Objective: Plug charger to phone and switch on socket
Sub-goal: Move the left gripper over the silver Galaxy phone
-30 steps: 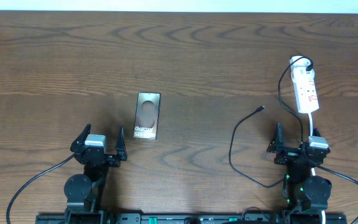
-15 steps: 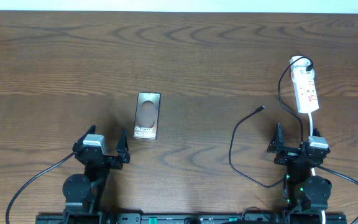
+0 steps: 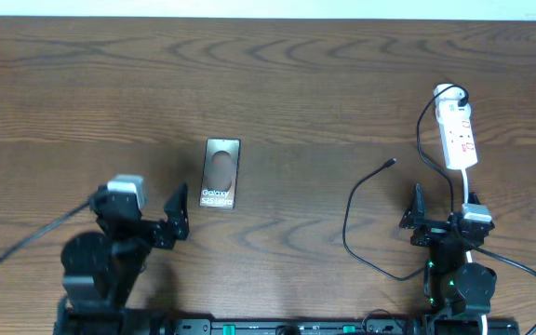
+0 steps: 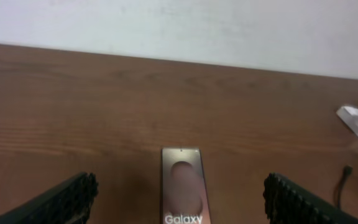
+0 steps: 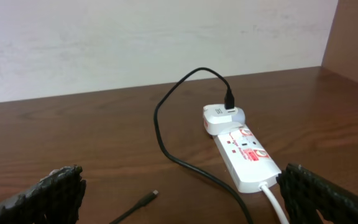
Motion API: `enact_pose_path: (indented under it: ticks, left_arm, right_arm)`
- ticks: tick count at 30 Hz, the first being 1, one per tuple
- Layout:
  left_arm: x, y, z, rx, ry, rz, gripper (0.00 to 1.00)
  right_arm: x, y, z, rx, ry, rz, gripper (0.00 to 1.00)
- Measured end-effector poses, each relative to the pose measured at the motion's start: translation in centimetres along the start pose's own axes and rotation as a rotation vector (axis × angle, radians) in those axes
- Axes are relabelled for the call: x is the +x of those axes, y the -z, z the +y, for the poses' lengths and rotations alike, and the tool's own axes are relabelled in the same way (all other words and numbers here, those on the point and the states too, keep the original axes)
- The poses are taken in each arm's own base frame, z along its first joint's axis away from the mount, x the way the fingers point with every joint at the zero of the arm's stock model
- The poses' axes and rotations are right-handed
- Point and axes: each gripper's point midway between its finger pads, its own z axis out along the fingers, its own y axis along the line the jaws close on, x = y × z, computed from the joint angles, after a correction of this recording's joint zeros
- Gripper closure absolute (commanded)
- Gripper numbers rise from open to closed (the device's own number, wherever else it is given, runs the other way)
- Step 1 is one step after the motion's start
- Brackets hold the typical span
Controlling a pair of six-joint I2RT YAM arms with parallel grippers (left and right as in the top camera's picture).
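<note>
The phone (image 3: 221, 173) lies flat on the wooden table, screen up with "Galaxy" lettering. My left gripper (image 3: 145, 200) is open just below and left of it, angled toward it. In the left wrist view the phone (image 4: 183, 190) lies ahead between the spread fingers of the left gripper (image 4: 180, 185), untouched. The white socket (image 3: 459, 135) lies at the far right with a white adapter at its top end. The black charger cable (image 3: 349, 219) loops across the table, its free tip (image 3: 394, 162) resting on the wood. My right gripper (image 3: 445, 207) is open below the socket (image 5: 247, 158), with the charger tip (image 5: 155, 193) lying between the fingers' lines.
A white lead (image 3: 470, 186) runs from the socket's near end down past the right arm. The adapter (image 5: 219, 118) carries the cable's other end. A pale wall borders the table's far edge (image 3: 268, 19). Bare wood lies between the phone and the cable.
My left arm has risen and turned its gripper toward the phone. The right arm, the phone, the cable and the socket have not moved.
</note>
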Motion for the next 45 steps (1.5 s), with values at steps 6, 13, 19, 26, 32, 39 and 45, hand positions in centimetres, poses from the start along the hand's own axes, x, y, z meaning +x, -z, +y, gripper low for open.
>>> enact_pose_path:
  ticks: [6,13,19,26,32,39,45]
  left_arm:
    - [-2.3,-0.4,-0.6,-0.007,0.039,0.175,0.12]
    - [-5.8,-1.6,-2.0,0.014,0.055,0.308,0.12]
    - [-6.6,-3.7,-3.8,0.052,0.036,0.429,0.12]
    - [-4.8,-6.7,-3.7,-0.013,-0.011,0.561,0.12]
    - [-2.7,-8.7,-2.8,-0.064,-0.024,0.646,0.12]
    - [0.0,-11.0,-2.0,-0.095,-0.022,0.751,0.12]
    - [2.4,-12.6,-1.3,-0.114,-0.019,0.837,0.12]
  right_arm:
    - [0.0,0.0,0.0,0.0,0.0,0.0,0.01]
    - [0.0,0.0,0.0,0.0,0.0,0.0,0.01]
    - [0.0,0.0,0.0,0.0,0.0,0.0,0.01]
    - [0.0,0.0,0.0,0.0,0.0,0.0,0.01]
    - [0.0,0.0,0.0,0.0,0.0,0.0,0.01]
    - [0.0,0.0,0.0,0.0,0.0,0.0,0.01]
    - [0.0,0.0,0.0,0.0,0.0,0.0,0.01]
